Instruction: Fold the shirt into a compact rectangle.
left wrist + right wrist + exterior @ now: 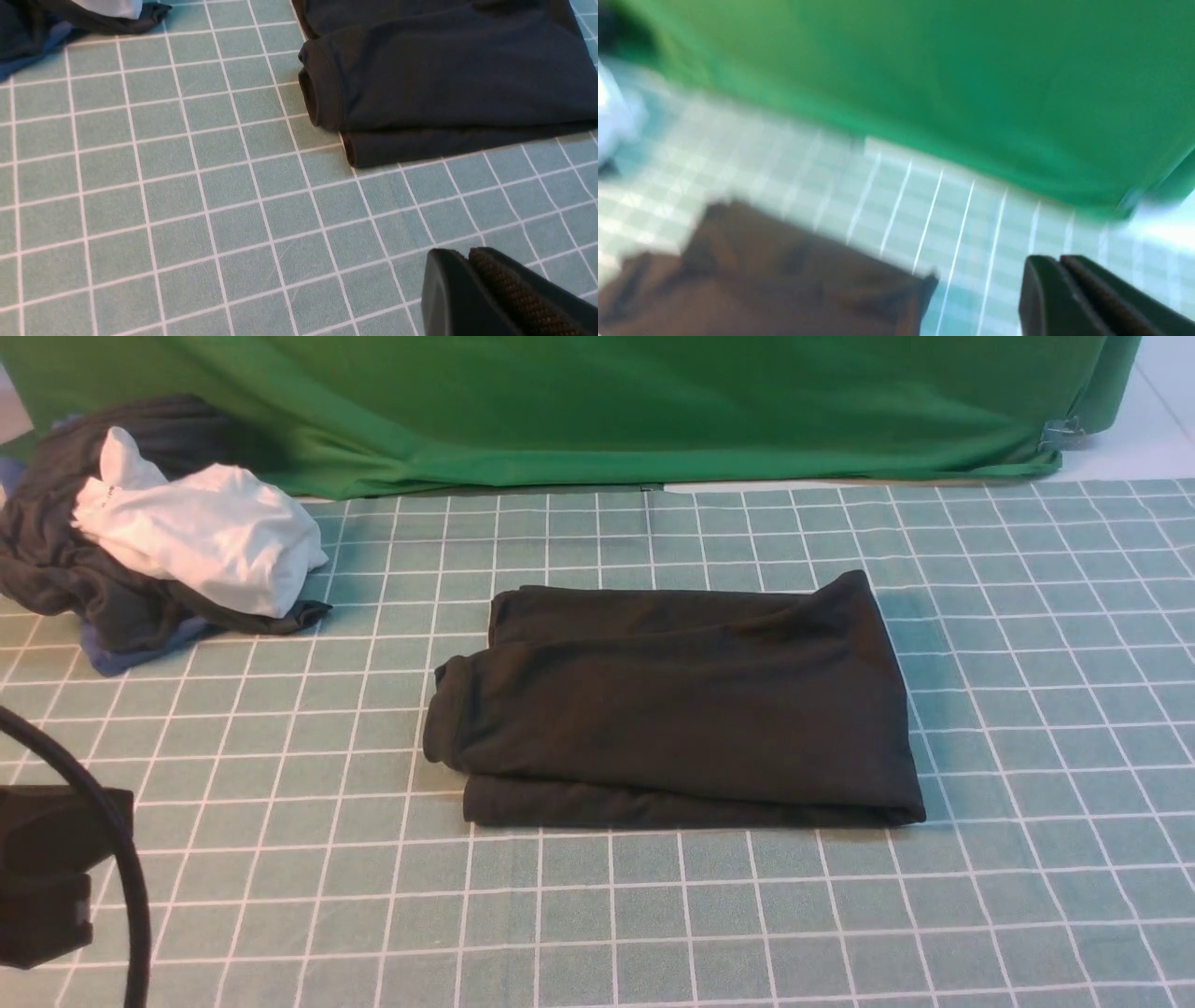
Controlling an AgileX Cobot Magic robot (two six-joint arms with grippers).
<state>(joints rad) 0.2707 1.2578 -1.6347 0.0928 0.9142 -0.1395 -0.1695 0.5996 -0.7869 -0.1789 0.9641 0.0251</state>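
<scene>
The black shirt [681, 709] lies folded into a layered rectangle in the middle of the checked cloth, a rolled hem at its left end. Its near left corner [420, 84] also shows in the left wrist view, and it appears blurred [775, 280] in the right wrist view. My left gripper [467, 254] hovers over bare cloth, apart from the shirt, jaws pressed together with nothing between them. My right gripper [1057, 259] is also shut and empty, raised off the shirt's corner. My left gripper's fingers show at the lower left of the front view; my right gripper's do not.
A pile of dark grey and blue clothes [75, 569] with a white garment [205, 537] on top sits at the far left. A green backdrop cloth [597, 401] hangs along the far edge. The teal checked tablecloth [653, 915] covers the table.
</scene>
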